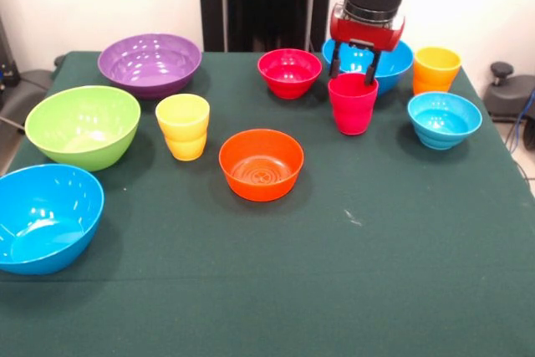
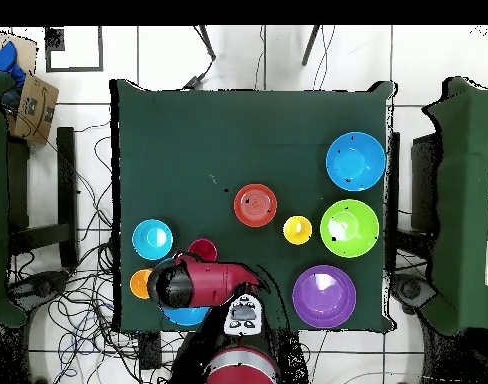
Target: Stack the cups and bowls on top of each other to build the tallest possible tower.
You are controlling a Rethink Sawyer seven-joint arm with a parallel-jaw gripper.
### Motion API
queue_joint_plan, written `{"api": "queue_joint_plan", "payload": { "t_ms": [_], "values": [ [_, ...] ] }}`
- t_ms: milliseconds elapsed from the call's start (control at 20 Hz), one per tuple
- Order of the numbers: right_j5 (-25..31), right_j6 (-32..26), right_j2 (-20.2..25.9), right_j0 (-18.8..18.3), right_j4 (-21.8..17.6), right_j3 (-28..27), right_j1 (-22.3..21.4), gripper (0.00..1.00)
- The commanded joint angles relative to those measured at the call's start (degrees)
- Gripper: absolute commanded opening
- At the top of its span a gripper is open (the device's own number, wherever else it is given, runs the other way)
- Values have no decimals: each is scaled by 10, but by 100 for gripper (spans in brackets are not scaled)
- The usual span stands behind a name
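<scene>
My gripper hangs open right above the red-pink cup, its fingertips at the cup's rim, holding nothing. The cup also shows in the overhead view. Every piece stands apart on the table; nothing is stacked. The yellow cup is beside the medium orange bowl. The small red bowl is left of the gripper in the front view. One blue bowl is behind the gripper, with the orange cup and light blue bowl to the right in the front view. The purple, lime green and second blue bowl stand at the left in the front view.
The dark green table has bare cloth across its front. In the overhead view the arm covers the small red bowl and part of a blue bowl. Cables and other tables surround the table.
</scene>
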Motion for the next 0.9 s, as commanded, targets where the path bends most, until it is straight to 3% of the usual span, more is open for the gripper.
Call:
{"api": "queue_joint_plan", "payload": {
  "t_ms": [50,900],
  "values": [
    [-45,84,32,-6,17,-37,30,100],
    [-10,92,45,4,44,-38,7,100]
  ]
}}
